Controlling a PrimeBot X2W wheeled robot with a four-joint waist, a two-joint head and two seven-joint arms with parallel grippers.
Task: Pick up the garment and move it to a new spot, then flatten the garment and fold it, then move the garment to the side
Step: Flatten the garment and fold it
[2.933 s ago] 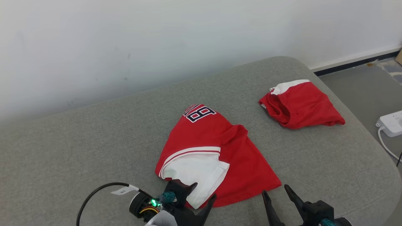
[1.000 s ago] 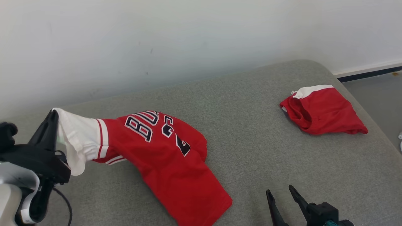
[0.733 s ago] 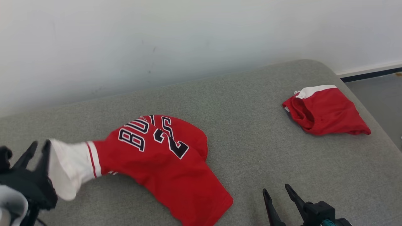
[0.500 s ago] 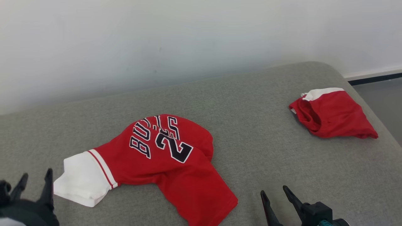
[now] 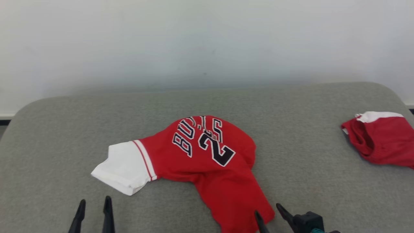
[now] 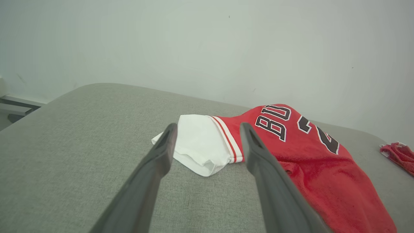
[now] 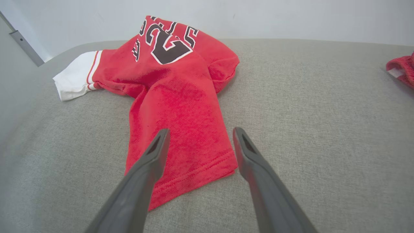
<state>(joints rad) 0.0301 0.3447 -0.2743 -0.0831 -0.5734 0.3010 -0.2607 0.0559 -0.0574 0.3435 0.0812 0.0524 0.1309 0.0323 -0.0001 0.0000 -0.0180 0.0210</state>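
Note:
The garment (image 5: 207, 161) is a red jersey with dark lettering and a white sleeve, lying crumpled on the grey cushioned surface (image 5: 58, 136). Its white sleeve (image 6: 197, 142) points left and its hem reaches toward the front edge. My left gripper (image 5: 93, 204) stands open near the front left, a little short of the white sleeve, holding nothing. In its own wrist view the left gripper (image 6: 207, 129) frames the sleeve from a distance. My right gripper (image 5: 270, 210) is open beside the hem's corner; the right wrist view shows the right gripper (image 7: 199, 134) over the hem (image 7: 194, 171).
A second red and white garment (image 5: 381, 142) lies bunched at the far right of the cushion, seen also as a red cloth (image 7: 402, 69) at the right wrist view's edge. A pale wall (image 5: 207, 42) rises behind. The cushion's rounded edges fall away left and right.
My left gripper opened and let go of the white sleeve, which dropped flat onto the cushion. The gripper drew back toward the front. The head camera has turned left, shifting the whole scene rightward.

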